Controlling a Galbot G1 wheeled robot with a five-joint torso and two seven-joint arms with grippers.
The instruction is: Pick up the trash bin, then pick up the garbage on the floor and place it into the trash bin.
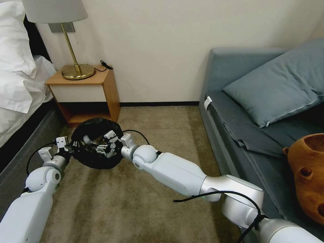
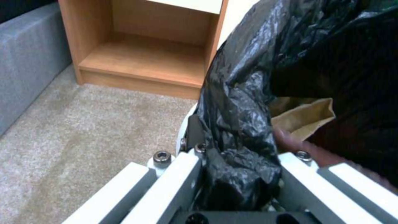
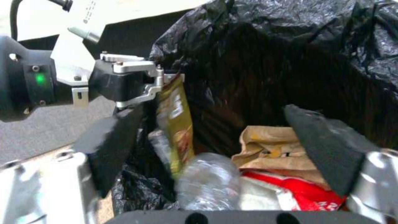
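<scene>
- Beige carpet (image 1: pixel 162 135) runs between a bed with white bedding (image 1: pixel 17 77) on the robot's left and a grey-blue sofa (image 1: pixel 243 128) with a matching pillow (image 1: pixel 283 84) on its right; against the cream wall stands a wooden nightstand (image 1: pixel 91 98) with a brass lamp (image 1: pixel 76 64) on top.
- Left gripper (image 2: pixel 236 174) is clamped on the rim of the trash bin (image 1: pixel 96 143), its white fingers (image 2: pixel 174 183) pinching the black bag liner (image 2: pixel 244 102) and a sliver of white bin wall between them.
- Right gripper (image 3: pixel 215 155) hangs over the bin's mouth with its black pads (image 3: pixel 323 149) spread wide apart and nothing between them.
- In the head view the bin sits just in front of the nightstand, between the two wrists; whether it touches the carpet cannot be told.
- All the garbage lies inside the bin: a gold-brown snack bar wrapper (image 3: pixel 176 121) stands upright against the liner beside the left gripper's fingers, a clear bottle (image 3: pixel 207 183) lies at its foot, a brown paper bag (image 3: pixel 269 149) rests behind that, and a red-and-white snack packet (image 3: pixel 290 193) sits in front of the paper bag.
- Printing shows on the wrapper and the red packet, but no word is legible.
- An orange-brown plush toy (image 1: pixel 307 172) sits on the sofa, well apart from the bin.
</scene>
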